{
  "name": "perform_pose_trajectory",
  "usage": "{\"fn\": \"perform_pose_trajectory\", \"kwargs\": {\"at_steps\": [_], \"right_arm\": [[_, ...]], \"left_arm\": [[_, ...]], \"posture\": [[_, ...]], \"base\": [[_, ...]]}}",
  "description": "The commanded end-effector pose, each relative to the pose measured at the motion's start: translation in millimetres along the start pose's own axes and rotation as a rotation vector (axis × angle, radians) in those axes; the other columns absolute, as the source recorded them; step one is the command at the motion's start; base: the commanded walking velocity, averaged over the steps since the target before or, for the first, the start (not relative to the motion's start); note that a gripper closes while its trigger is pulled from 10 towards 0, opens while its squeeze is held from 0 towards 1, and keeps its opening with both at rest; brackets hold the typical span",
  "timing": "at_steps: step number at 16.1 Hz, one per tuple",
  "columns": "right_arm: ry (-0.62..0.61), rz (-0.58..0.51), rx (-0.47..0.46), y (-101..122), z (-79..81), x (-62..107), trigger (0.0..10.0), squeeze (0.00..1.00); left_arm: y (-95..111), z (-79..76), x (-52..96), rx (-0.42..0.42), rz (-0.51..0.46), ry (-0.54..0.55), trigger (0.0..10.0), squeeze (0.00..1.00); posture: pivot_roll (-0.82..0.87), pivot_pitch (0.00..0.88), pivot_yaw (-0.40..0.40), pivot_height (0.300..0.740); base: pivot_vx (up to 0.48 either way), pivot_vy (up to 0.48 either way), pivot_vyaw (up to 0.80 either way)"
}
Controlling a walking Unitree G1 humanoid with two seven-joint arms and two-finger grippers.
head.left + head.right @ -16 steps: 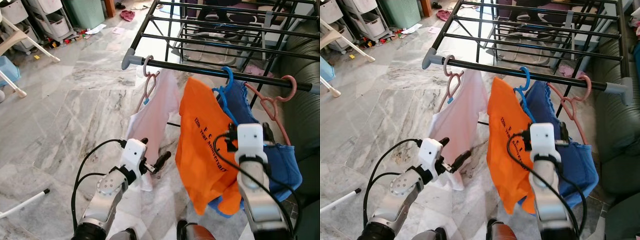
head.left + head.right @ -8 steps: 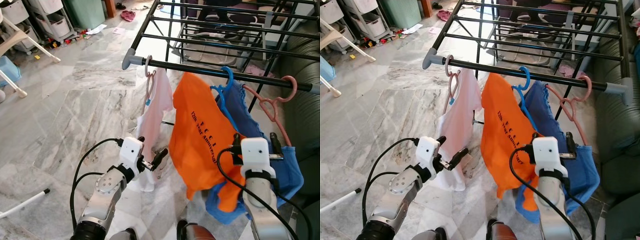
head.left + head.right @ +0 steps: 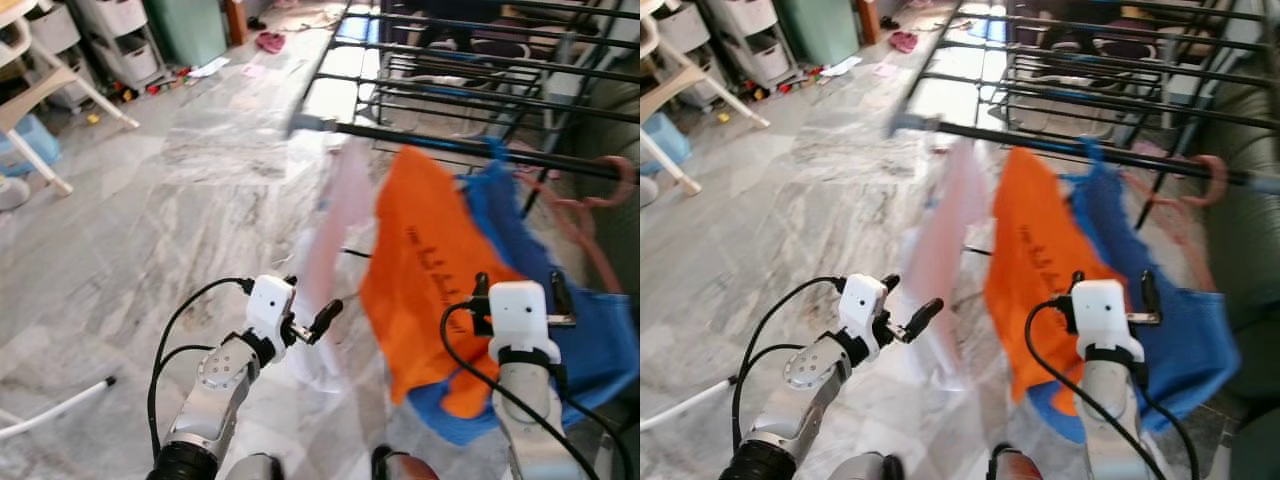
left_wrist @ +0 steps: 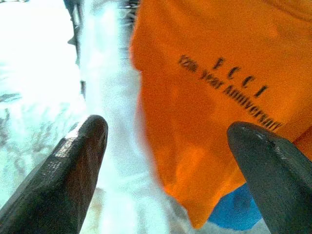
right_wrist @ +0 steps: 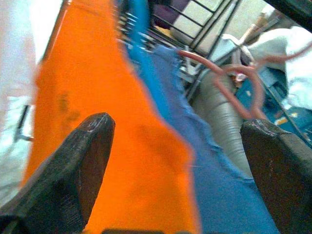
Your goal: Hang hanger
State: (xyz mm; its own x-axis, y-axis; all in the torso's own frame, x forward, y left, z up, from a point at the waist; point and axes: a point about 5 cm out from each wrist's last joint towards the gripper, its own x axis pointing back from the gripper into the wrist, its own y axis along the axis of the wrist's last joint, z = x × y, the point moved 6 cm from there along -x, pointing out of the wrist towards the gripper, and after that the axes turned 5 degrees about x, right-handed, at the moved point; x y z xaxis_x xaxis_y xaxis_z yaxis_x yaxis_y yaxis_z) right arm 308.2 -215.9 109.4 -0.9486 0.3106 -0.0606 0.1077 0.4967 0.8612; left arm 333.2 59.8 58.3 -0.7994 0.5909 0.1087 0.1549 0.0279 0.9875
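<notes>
Orange cloth hangs at the middle of my head view: the orange shirt (image 3: 440, 260) drapes from the rail (image 3: 440, 143) of the rack (image 3: 480, 80), with a pale shirt (image 3: 335, 235) on its left and a blue garment (image 3: 590, 340) on its right, partly behind it. A pink hanger (image 3: 590, 195) sits on the rail at the far right, over the blue garment. The picture is blurred, so I cannot make out the hooks of the others. My left gripper (image 3: 322, 322) is low, just in front of the pale shirt; my right gripper (image 3: 515, 295) is up against the orange and blue cloth.

In the left wrist view my fingers (image 4: 68, 165) are spread wide with nothing between them, the orange shirt ahead.

In the right wrist view my fingers (image 5: 83, 156) are wide too and empty, facing orange and blue cloth and the pink hanger.

I judge the hanging done: every garment is on the rail and I carry nothing. What is left, if anything, is to draw both arms clear.
</notes>
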Motion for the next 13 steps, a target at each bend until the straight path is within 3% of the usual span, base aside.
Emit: {"fn": "perform_pose_trajectory", "kwargs": {"at_steps": [1, 10, 13], "right_arm": [[-0.001, -0.01, -0.001, 3.8, -0.9, 0.1, 10.0, 0.0], [0.023, -0.022, -0.009, 9.5, 7.0, -4.3, 10.0, 0.0], [0.032, -0.028, -0.004, 10.9, 8.2, -5.7, 10.0, 0.0]], "left_arm": [[-3.9, 3.1, 2.4, -0.006, 0.014, 0.004, 10.0, 0.0], [-7.0, 3.6, 2.7, -0.014, 0.018, 0.008, 10.0, 0.0], [-7.7, 10.2, 4.5, -0.04, 0.012, 0.059, 10.0, 0.0]], "posture": [[-0.13, 0.183, 0.045, 0.74], [-0.12, 0.183, 0.038, 0.74], [-0.12, 0.184, 0.035, 0.74]], "base": [[0.0, 0.48, 0.0], [0.0, 0.48, 0.0], [0.0, 0.096, 0.0]]}}
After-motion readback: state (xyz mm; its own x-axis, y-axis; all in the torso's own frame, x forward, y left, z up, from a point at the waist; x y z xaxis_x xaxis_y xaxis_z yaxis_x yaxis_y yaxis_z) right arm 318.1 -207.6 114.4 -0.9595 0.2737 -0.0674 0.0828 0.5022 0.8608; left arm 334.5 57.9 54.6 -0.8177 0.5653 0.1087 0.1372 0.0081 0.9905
